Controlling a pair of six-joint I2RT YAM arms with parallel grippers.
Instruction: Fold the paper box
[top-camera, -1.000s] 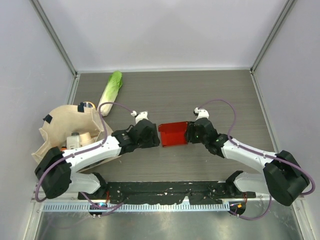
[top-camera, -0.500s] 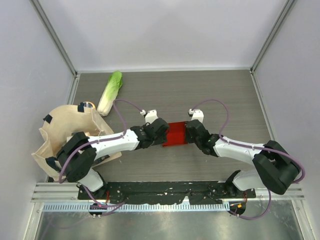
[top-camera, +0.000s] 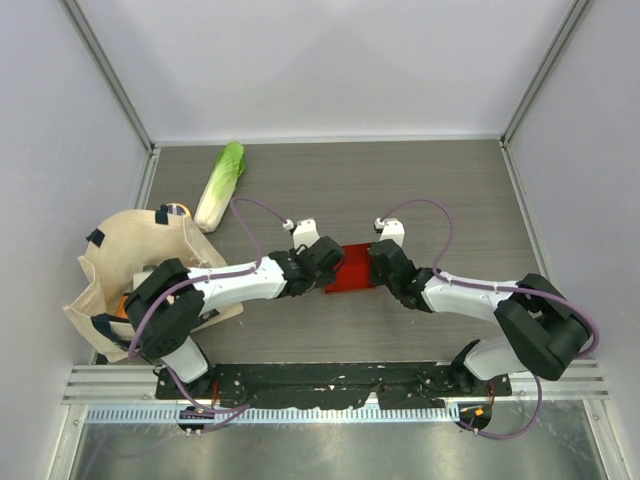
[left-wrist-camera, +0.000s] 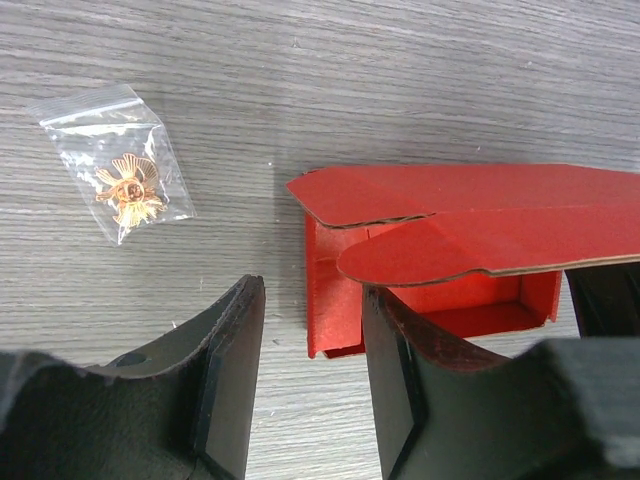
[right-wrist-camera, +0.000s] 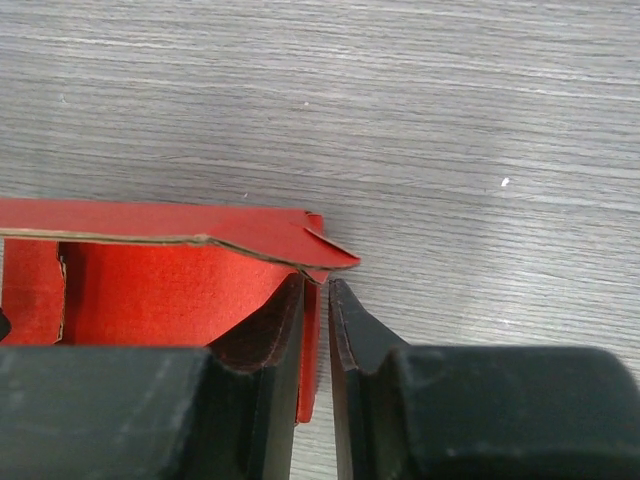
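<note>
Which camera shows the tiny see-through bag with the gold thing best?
The left wrist view: the tiny clear bag lies in full sight on the table, left of the paper box, with a gold trinket inside. In the top view I cannot find it. The right wrist view shows only box and table.

I'm looking at a grey wood-grain counter (top-camera: 450, 180). The red paper box (top-camera: 350, 268) rests on it near the middle. A napa cabbage (top-camera: 220, 185) lies at the far left and a beige tote bag (top-camera: 130, 265) slumps by the left edge. A small clear zip bag (left-wrist-camera: 120, 175) holding a gold trinket lies near the box, not touching it.
</note>
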